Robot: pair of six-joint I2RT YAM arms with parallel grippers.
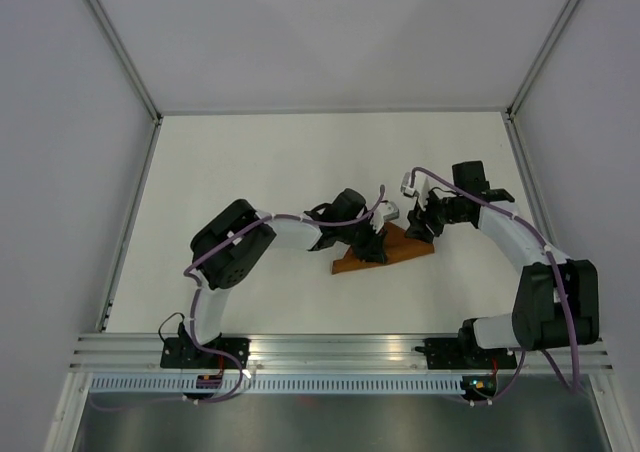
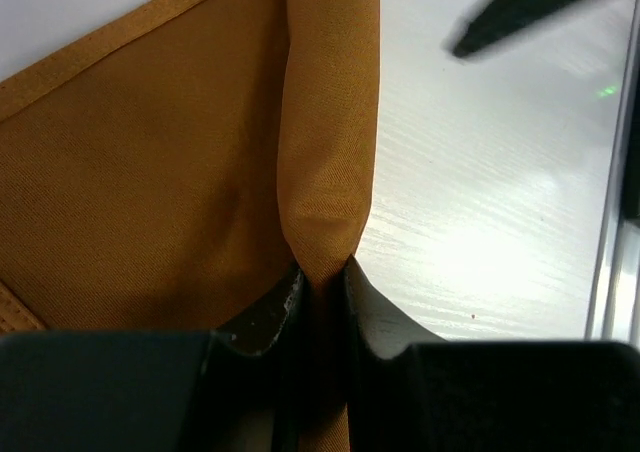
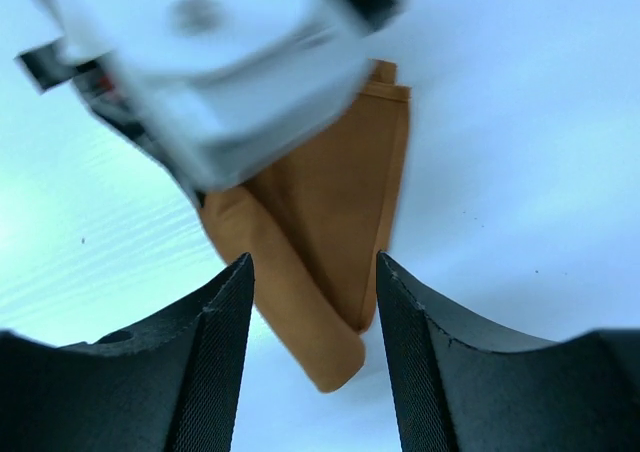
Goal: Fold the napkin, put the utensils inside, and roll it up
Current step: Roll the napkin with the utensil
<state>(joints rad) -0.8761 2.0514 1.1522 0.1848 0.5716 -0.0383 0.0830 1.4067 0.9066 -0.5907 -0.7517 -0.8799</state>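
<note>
Left gripper (image 2: 322, 270) clamped a fold of the napkin (image 2: 150, 192); right gripper (image 3: 315, 264) gaped empty above it; a tug could unfold it

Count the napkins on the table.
1: the napkin lies folded on the table, a fold pinched in the left tool, its corner below the open right tool. None seems hidden.

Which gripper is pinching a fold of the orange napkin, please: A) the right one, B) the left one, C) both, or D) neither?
B: the left gripper is closed on a raised fold of the napkin, while the right gripper stands open, clamping nothing.
</note>
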